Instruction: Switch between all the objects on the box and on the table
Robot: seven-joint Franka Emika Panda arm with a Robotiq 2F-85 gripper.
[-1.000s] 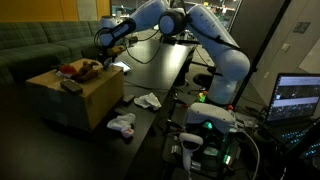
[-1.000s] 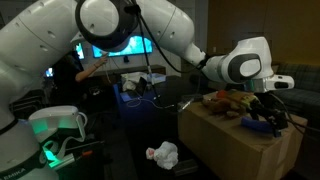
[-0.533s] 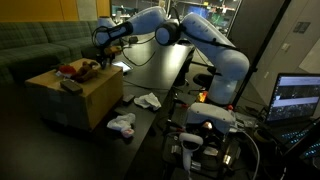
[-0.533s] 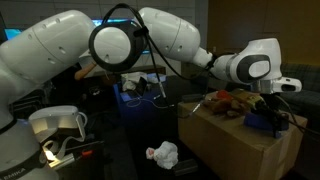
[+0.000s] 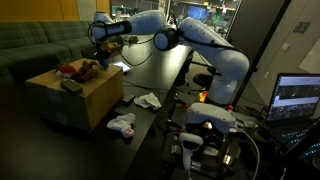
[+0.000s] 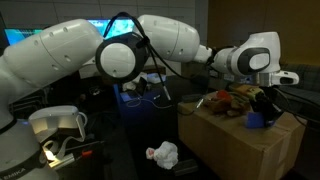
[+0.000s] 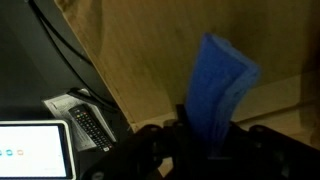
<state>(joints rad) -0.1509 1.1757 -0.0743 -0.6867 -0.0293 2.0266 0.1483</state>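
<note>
A blue folded thing (image 7: 222, 80) stands upright between the jaws of my gripper (image 7: 212, 138), which is shut on it just above the cardboard box (image 7: 140, 50). In an exterior view the blue thing (image 6: 256, 118) sits at the box's near corner under the gripper (image 6: 264, 104). The arm reaches over the box (image 5: 85, 98) with the gripper (image 5: 97, 52) above its far side. Red and brown objects (image 5: 72, 70) lie in a pile (image 6: 226, 101) on the box top. Two white cloths (image 5: 147, 100) (image 5: 122, 124) lie on the dark table.
A remote control (image 7: 92, 125) and a lit screen (image 7: 30, 150) lie on the table beside the box. A laptop (image 5: 298, 98) stands at the right, a green sofa (image 5: 30, 45) behind the box. One white cloth (image 6: 160, 154) lies below the box's front.
The arm has swung further over the box. The jaws, open a second ago, have closed on the blue thing, which now stands upright.
</note>
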